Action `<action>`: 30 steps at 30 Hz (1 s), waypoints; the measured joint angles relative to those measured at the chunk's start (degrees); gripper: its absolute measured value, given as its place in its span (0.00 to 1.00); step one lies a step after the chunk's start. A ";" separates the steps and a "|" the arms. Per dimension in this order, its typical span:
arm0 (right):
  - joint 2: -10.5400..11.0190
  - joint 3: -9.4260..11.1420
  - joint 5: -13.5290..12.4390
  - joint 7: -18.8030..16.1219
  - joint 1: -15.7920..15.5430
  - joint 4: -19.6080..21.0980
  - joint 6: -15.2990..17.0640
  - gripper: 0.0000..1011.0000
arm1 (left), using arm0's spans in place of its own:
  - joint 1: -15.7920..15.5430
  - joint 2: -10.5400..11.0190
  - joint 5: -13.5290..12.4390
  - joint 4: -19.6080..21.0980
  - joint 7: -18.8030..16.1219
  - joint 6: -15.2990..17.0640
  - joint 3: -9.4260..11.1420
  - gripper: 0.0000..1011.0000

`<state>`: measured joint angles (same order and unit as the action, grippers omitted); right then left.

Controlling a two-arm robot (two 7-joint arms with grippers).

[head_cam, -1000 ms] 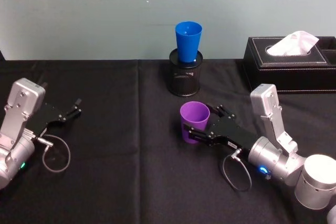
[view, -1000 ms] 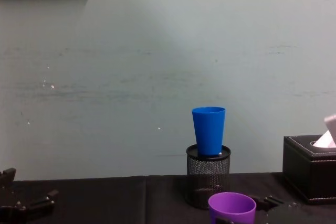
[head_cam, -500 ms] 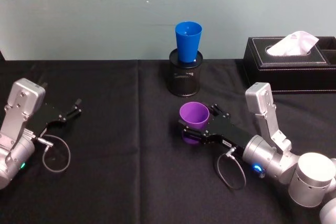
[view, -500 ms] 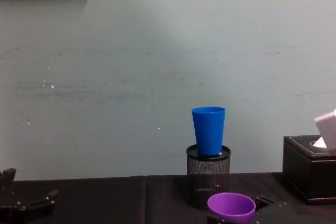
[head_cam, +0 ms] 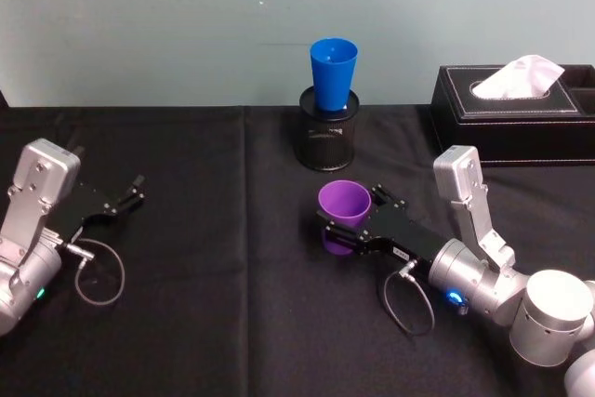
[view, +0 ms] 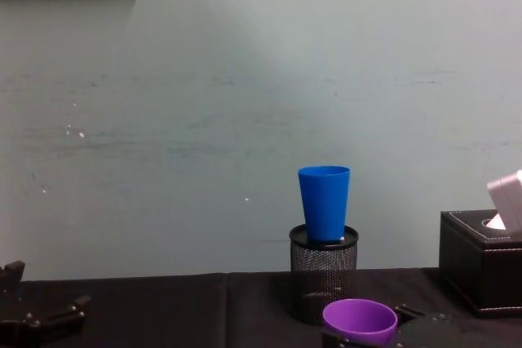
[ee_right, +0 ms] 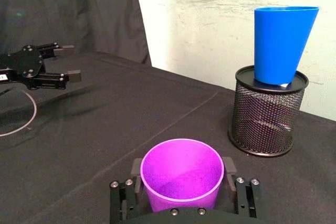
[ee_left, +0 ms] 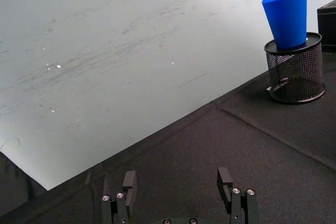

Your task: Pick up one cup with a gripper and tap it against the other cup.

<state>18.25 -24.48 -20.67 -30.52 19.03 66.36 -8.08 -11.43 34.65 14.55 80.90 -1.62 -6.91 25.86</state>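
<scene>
Starts closing right hand around purple cup [head_cam: 344, 200], short of blue cup [head_cam: 334, 72]. Holds left hand [head_cam: 128, 197] open, well left of it. Yet to tap.

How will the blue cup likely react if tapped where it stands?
The blue cup looks like smooth plastic, so probably light and easily shifted. It stands narrow end down on the flat top of the mesh holder, so a tap from the purple cup near the top may tilt or rock it.
</scene>
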 joint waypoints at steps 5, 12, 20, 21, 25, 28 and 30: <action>0.02 -0.02 0.00 0.01 -0.04 0.07 0.00 0.80 | 0.00 0.00 0.00 0.00 0.00 0.00 0.00 0.99; 0.05 -0.05 -0.03 0.02 -0.07 0.12 0.00 0.75 | 0.00 0.00 0.00 0.00 0.00 0.00 0.00 0.99; 0.17 -0.04 -0.05 0.01 -0.20 0.39 0.00 0.72 | 0.00 0.00 0.00 0.00 0.00 0.00 0.00 0.99; 0.17 -0.04 -0.05 0.01 -0.20 0.39 0.00 0.72 | 0.00 0.00 0.00 0.00 0.00 0.00 0.00 0.99; 0.91 0.44 -0.56 -0.48 -0.65 2.53 0.70 0.72 | 0.00 0.00 0.00 0.00 0.00 0.00 0.00 0.99; 1.42 0.85 -1.30 -0.74 -0.72 4.52 2.02 0.72 | 0.00 0.00 0.00 0.00 0.00 0.00 0.00 0.99; 1.73 1.13 -1.88 -0.92 -0.71 5.58 2.90 0.72 | 0.00 0.00 0.00 0.00 0.00 0.00 0.00 0.99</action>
<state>19.98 -23.35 -22.55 -31.44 18.32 71.94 -5.18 -11.43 34.65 14.55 80.90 -1.62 -6.91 25.86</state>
